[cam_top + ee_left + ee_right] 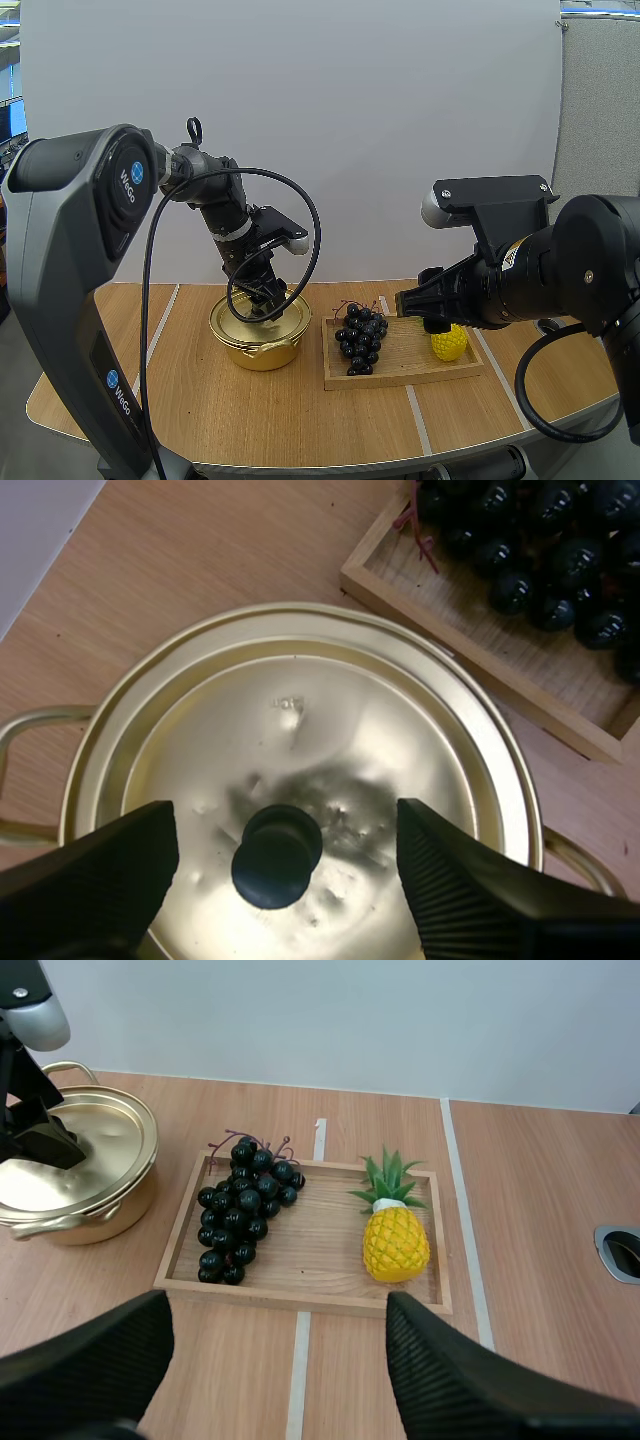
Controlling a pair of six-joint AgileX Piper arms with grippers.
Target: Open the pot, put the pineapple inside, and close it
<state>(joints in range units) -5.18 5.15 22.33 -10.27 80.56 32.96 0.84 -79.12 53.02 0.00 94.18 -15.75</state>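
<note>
My left gripper (285,825) stands spread either side of the lid knob (277,855), seemingly not touching yet, so opening the pot (262,340) needs a squeeze and lift; my right gripper (278,1310), also spread, hovers near the pineapple (396,1243) at the right end of the tray (300,1298).

Pot (262,352): gold-coloured metal, glossy, smooth wall.
Lid (300,710): same gold metal, shiny, with shallow dents and a dull smudge near the knob.
Knob (277,855): black, smooth, slight gloss, plastic by its look.
Tray (320,1247): pale wood, matt, grain visible.
Grapes (240,1215): dark, smooth, glossy skins.
Pineapple (396,1243): yellow bumpy matt body, green leaves.
Table (550,1260): wood-grain top, smooth, low sheen.
Left gripper (285,812): black, matt, 2 fingers with ribbed inner faces.
Right gripper (278,1302): black, matt, ribbed likewise.
</note>
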